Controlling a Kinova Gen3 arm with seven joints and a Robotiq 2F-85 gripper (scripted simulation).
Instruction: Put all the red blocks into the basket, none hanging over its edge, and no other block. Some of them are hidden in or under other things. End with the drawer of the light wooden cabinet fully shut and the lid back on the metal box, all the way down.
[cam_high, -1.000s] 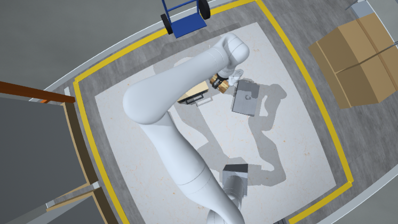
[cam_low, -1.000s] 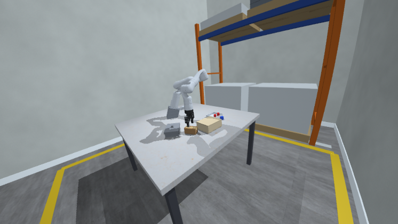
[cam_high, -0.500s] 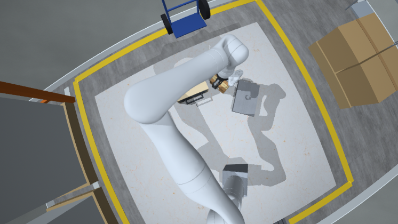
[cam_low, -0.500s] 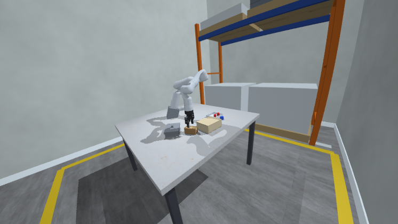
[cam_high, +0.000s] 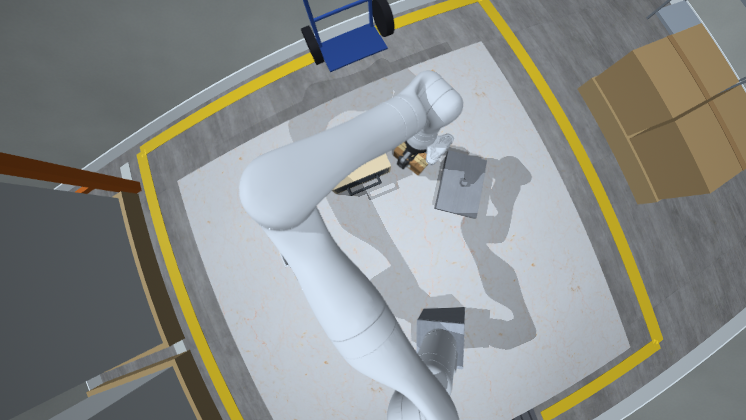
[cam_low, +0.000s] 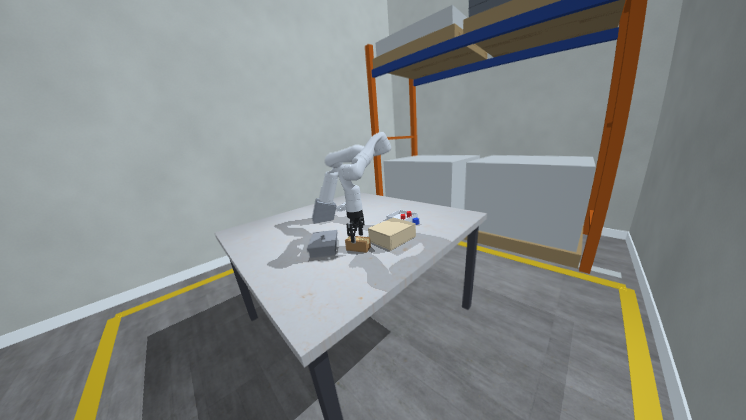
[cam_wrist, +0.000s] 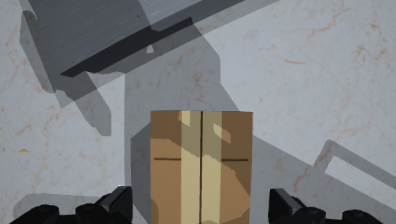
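My gripper (cam_high: 413, 157) (cam_low: 355, 237) (cam_wrist: 200, 204) is open, pointing down at the small brown carton (cam_high: 418, 165) (cam_low: 357, 245) (cam_wrist: 166, 175), with a finger on each side of it in the wrist view and none seen touching it. The grey metal box (cam_high: 453, 196) (cam_low: 322, 245) (cam_wrist: 95, 30) stands beside the carton with its lid on. The light wooden cabinet (cam_high: 371, 168) (cam_low: 391, 233) is on the carton's other side; its drawer looks shut. Behind the cabinet, two red blocks (cam_low: 403, 216) (cam_low: 408, 213) show at the basket (cam_low: 392, 214). A blue block (cam_low: 415, 221) is near them; inside or outside is unclear.
The cabinet's handle (cam_high: 365, 185) sticks out in front of it. The arm hides the basket and part of the cabinet in the top view. The robot's base (cam_low: 324, 210) stands on the table (cam_low: 292, 292). Large cartons and a blue hand truck (cam_high: 352, 46) are beyond the table.
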